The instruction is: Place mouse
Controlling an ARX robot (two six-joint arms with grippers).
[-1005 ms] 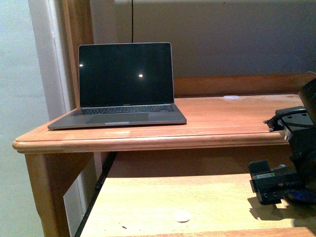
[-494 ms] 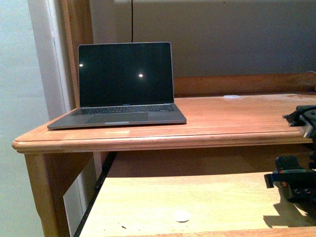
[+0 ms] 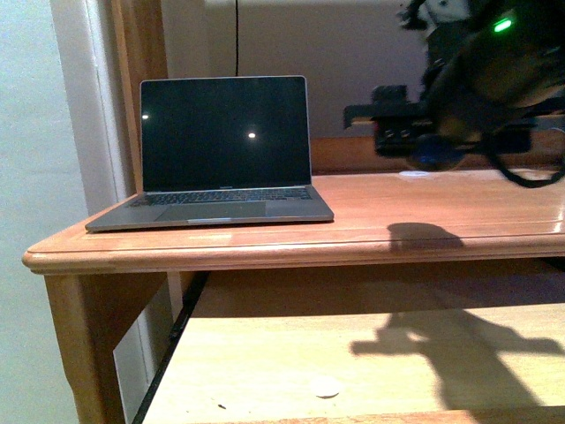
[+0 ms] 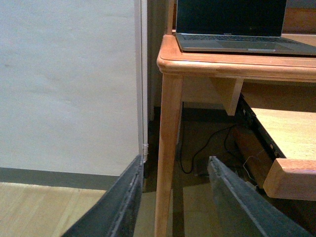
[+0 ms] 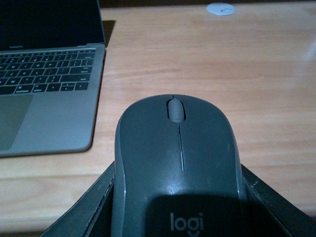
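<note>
Low in the right wrist frame, the dark grey, smooth plastic mouse point(image 5: 177, 163), light and likely slippery, sits clamped by its flanks in the right gripper point(image 5: 177, 212); the left gripper point(image 4: 175, 197) gapes empty.

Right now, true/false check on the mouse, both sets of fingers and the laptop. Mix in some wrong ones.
1. The right fingers are shut on the mouse. True.
2. The laptop lid is closed. False: it stands open, with the screen dark.
3. The left fingers hold something. False: they are open and empty.
4. A small white disc lies on the desk. True.
5. The mouse sits over the laptop keyboard. False: it is beside the laptop, over bare desk.
</note>
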